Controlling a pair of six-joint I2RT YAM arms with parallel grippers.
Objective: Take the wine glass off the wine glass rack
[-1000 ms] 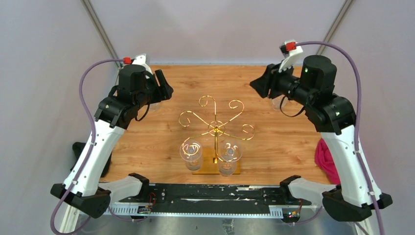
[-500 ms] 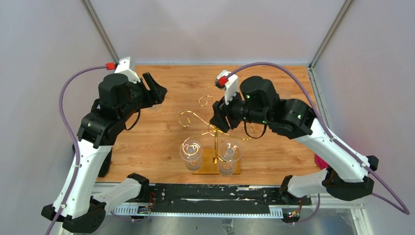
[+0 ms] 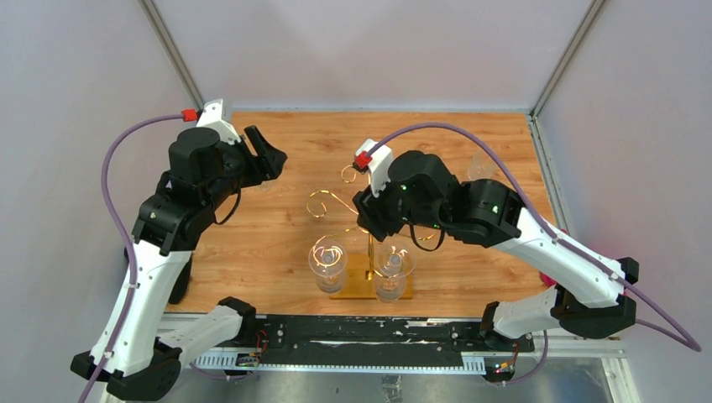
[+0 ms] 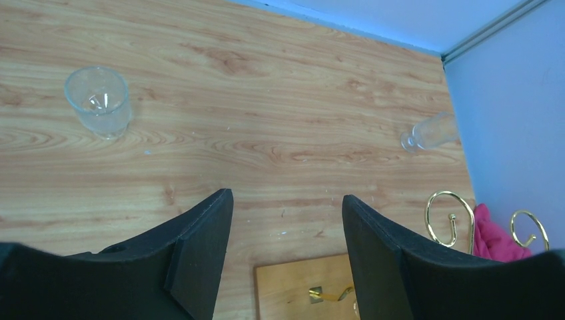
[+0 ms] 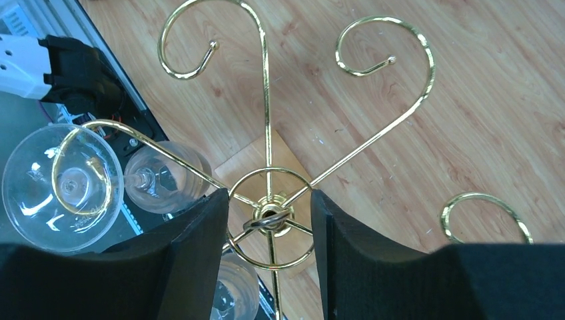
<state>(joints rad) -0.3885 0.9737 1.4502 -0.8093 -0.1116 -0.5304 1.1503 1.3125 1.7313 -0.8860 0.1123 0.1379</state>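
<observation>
The gold wire wine glass rack (image 3: 369, 220) stands on its wooden base (image 3: 357, 290) at the near middle of the table. Two clear wine glasses hang upside down from its near arms, one on the left (image 3: 327, 260) and one on the right (image 3: 393, 264). My right gripper (image 3: 369, 214) is open right above the rack's top. In the right wrist view its open fingers (image 5: 270, 200) stand either side of the central hub ring (image 5: 270, 217), and a hanging glass (image 5: 63, 187) shows at left. My left gripper (image 3: 269, 155) is open and empty, far left of the rack (image 4: 286, 200).
A clear glass (image 4: 98, 100) stands upright on the table at the back left. Another glass (image 4: 432, 131) stands at the back right and also shows in the top view (image 3: 480, 164). A pink cloth (image 4: 493, 233) sits at the table's right edge.
My right arm has swung from the back right corner in over the rack's centre and come lower. My left arm shifted slightly at first, then stayed still.
</observation>
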